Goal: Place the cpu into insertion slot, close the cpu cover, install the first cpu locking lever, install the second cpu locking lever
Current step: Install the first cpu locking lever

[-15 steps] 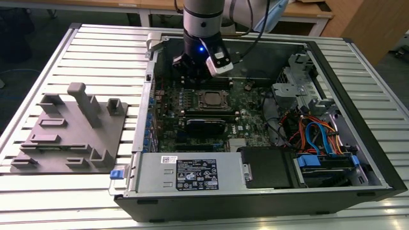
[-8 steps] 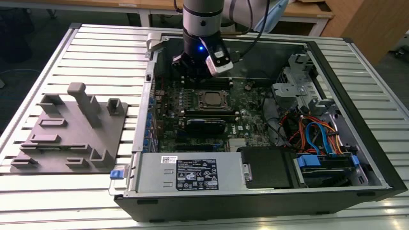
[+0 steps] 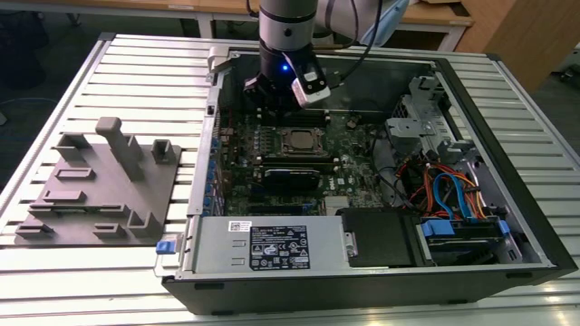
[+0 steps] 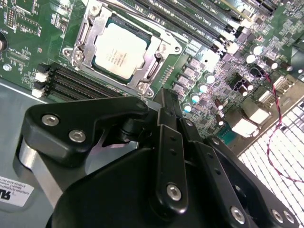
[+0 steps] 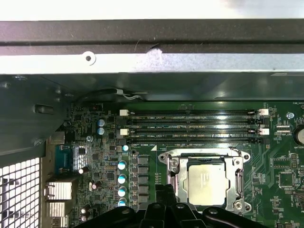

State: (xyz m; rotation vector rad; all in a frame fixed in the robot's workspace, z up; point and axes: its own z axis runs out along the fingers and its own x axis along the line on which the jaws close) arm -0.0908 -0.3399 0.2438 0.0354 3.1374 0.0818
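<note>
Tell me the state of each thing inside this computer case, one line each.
cpu: seated in the insertion slot, metal top up.
cpu cover: closed down, framing the cpu.
computer case: lying flat, side open.
gripper: close by the slot's edge; contact unclear.

The cpu (image 5: 205, 183) lies in the insertion slot (image 5: 204, 154) — cpu cover (image 5: 176, 183) around it (memory slots (image 5: 190, 126) beside).

A pale slatted metal table (image 3: 81, 285) spans the exterior view. Beyond it, at twelve o'clock, stand wooden desks (image 3: 444, 15); at one o'clock, what may be a wooden cabinet (image 3: 521, 34). Dark floor (image 3: 23, 95) shows at ten o'clock.
</note>
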